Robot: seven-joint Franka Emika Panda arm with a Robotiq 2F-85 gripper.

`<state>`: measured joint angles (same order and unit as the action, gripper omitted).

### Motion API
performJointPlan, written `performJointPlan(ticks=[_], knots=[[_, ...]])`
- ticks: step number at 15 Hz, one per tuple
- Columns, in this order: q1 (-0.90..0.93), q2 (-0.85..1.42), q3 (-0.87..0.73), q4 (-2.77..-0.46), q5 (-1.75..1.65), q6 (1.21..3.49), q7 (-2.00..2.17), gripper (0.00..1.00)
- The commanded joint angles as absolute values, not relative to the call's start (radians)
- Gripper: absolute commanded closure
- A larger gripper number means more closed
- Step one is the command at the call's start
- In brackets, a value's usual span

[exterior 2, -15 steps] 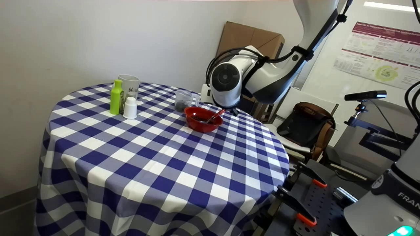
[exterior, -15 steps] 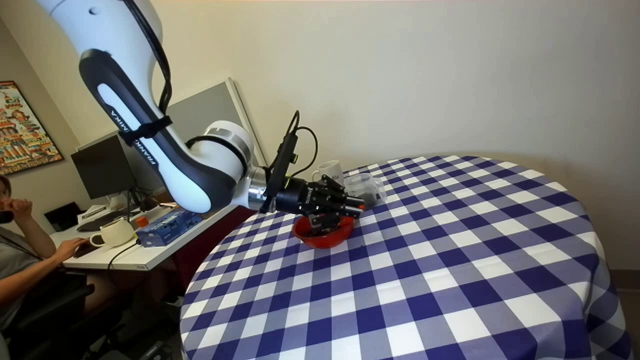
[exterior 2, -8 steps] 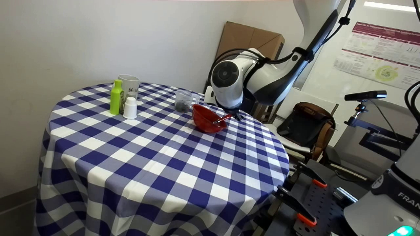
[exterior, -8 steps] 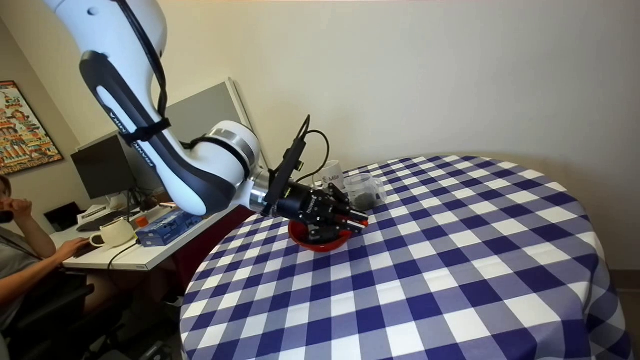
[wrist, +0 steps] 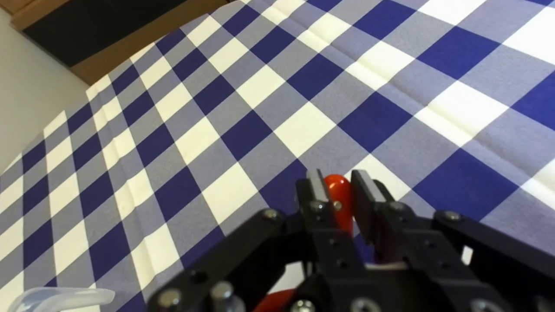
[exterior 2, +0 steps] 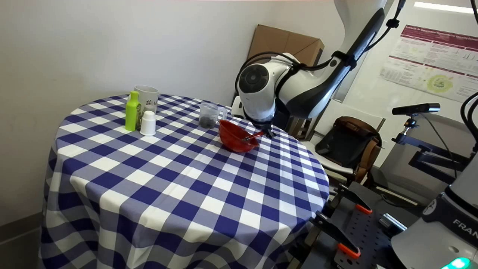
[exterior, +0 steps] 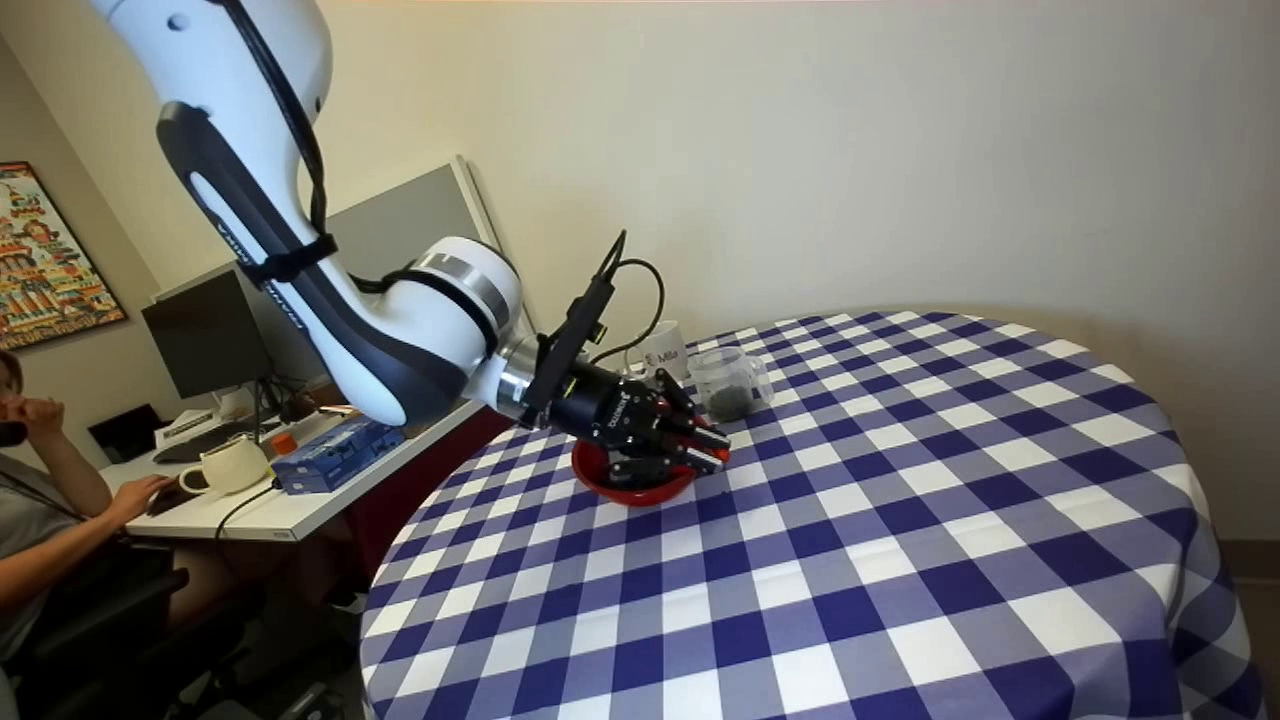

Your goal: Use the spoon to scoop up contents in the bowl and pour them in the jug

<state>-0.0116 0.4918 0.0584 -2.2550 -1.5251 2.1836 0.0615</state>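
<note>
My gripper is shut on the red handle of the spoon, gripped between both fingertips in the wrist view. In an exterior view the spoon slants down into the red bowl, with its lower end inside the bowl; what it carries cannot be seen. The bowl is tilted, with its rim on the jug side raised. My gripper reaches over the bowl. The clear jug stands beside the bowl with dark contents at its bottom; it also shows in an exterior view.
A white mug stands behind the jug. A green bottle and a small white bottle stand near the mug. The round table has a checked cloth. A person sits at a desk beyond it.
My gripper has tilted down and shifted towards the table with the spoon. The bowl has gone from upright to tilted and slid slightly away from the jug. The last half second shows little motion.
</note>
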Motion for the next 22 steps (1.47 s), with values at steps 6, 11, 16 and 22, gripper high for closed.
performJointPlan(ticks=[6, 11, 16, 22], knots=[[-0.011, 0.447, 0.094, -2.254, -1.264, 2.203, -0.192, 0.95], [0.000, 0.429, 0.094, -2.243, -1.183, 2.163, -0.308, 0.95], [0.005, 0.423, 0.093, -2.226, -1.142, 2.130, -0.381, 0.95], [0.005, 0.421, 0.088, -2.198, -1.132, 2.098, -0.424, 0.95]])
